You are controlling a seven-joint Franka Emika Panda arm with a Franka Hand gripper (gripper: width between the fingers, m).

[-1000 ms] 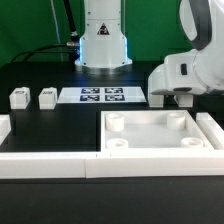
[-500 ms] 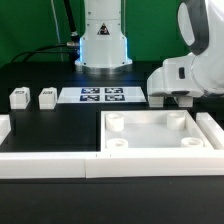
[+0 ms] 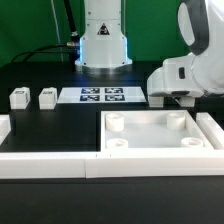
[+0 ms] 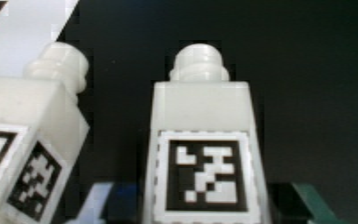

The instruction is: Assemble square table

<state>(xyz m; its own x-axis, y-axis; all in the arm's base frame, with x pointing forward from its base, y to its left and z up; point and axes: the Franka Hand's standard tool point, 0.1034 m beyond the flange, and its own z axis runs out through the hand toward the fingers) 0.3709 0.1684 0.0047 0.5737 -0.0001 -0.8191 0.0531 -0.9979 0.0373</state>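
The square table's white panel [image 3: 150, 135] lies rim up with round corner sockets at the exterior view's right. Two tagged leg pegs [image 3: 18, 98] [image 3: 47, 97] lie at the left. My gripper [image 3: 172, 101] hangs low just behind the panel's far edge. In the wrist view a third leg peg [image 4: 202, 120] lies flat between my fingers [image 4: 108, 206], its tag facing the camera. My gripper [image 4: 211, 204] has closed on the peg. A fourth leg peg [image 4: 34, 125] lies close beside it.
The marker board [image 3: 102, 96] lies flat behind the middle of the black table. Long white bars [image 3: 60, 166] edge the front and sides. The robot's white base [image 3: 103, 40] stands at the back, with cables beside it.
In the exterior view the hand has barely shifted. The panel and the two left pegs lie where they were.
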